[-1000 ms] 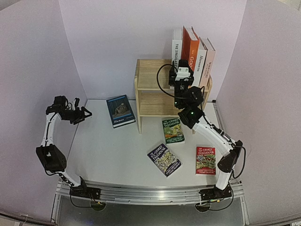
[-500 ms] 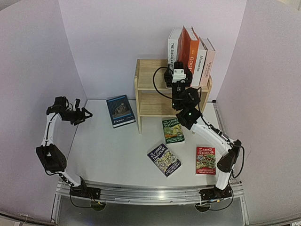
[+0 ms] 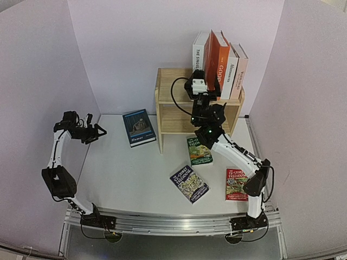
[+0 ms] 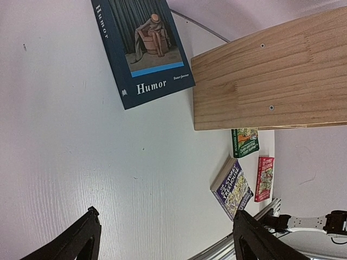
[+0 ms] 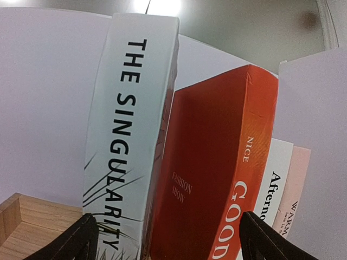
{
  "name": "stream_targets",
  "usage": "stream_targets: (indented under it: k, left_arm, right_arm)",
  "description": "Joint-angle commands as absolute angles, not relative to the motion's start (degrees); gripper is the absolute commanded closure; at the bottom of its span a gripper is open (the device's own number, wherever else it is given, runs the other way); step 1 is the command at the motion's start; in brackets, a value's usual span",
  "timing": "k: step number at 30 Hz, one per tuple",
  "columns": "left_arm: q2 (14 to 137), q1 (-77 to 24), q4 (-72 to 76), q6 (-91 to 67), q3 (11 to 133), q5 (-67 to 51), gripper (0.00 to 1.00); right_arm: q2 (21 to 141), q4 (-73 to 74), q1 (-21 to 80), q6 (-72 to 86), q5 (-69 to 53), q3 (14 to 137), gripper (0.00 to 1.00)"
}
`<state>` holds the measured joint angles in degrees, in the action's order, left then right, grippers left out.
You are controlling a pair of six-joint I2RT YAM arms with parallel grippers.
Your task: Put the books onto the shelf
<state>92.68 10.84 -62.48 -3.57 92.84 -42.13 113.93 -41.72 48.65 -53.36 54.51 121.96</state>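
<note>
1. The right fingers [image 5: 81, 241] are spread wide and grip nothing; they face the white "Singularity" book [image 5: 130, 135] and the orange "GOOD" book [image 5: 217, 179] on the top tier of the shelf [image 3: 168, 103], probably a release stance
2. Both books stand upright, long axis vertical, spines outward, propped beside a white and a pale pink book
3. The left fingers [image 4: 76, 244] are wide apart and empty, left of the shelf
4. The "Humor" book [image 4: 143, 49] lies flat left of the shelf; the three Treehouse paperbacks [image 3: 199, 150] lie flat on the worktop [image 3: 124, 179] in front of it

White table [image 3: 124, 179] bears the shelf [image 3: 173, 108], topped by four upright books [image 3: 219, 59], plus Humor book [image 3: 139, 128] and three Treehouse paperbacks [image 3: 189, 184].
</note>
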Motion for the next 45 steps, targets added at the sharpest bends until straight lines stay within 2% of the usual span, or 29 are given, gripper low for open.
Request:
stream_targets:
  k: [1,12,21,45]
  left_arm:
    - [92.48,10.5,-61.46,-2.66,92.53,-43.67,0.16]
    - [92.82,10.3,-61.52,-2.36,92.54,-43.98,0.16]
    - [92.62,10.09,-61.36,-2.25,92.22,-44.07,0.16]
    - [91.85,9.54,-61.03,-2.2,91.06,-44.49,0.16]
  right_arm:
    - [116.48,-45.43,48.55,-59.41,55.31,126.1,0.12]
    - [113.37,-46.67,50.46,-60.01,52.56,121.73,0.09]
    - [119.79,-47.93,52.03,-68.78,50.96,130.23,0.08]
    - [122.73,-42.51,47.4,-67.32,50.35,132.3,0.05]
